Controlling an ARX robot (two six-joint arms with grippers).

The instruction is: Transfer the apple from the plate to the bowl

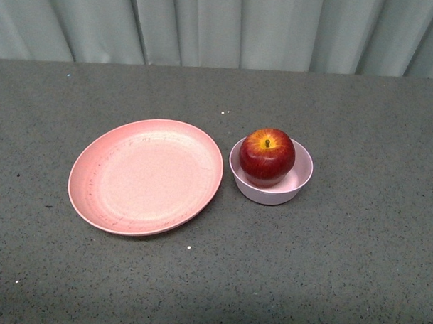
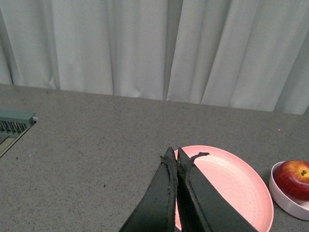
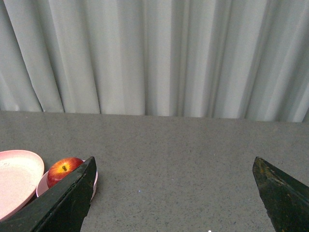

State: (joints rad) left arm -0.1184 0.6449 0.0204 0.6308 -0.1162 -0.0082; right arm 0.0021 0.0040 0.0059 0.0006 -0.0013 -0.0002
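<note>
Apple (image 1: 267,157) sitting stem-up in bowl (image 1: 274,192), salmon plate (image 1: 145,176) bare just beside it, left gripper (image 2: 174,155) jaws pressed together, right gripper (image 3: 174,169) jaws spread wide

Grey table (image 1: 362,256): plate (image 1: 145,176) & bowl (image 1: 272,180).

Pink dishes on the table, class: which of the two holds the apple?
The bowl, the smaller, deeper, paler dish on the right, holds the apple. The plate beside it is wide, flat, salmon pink and bare.
</note>
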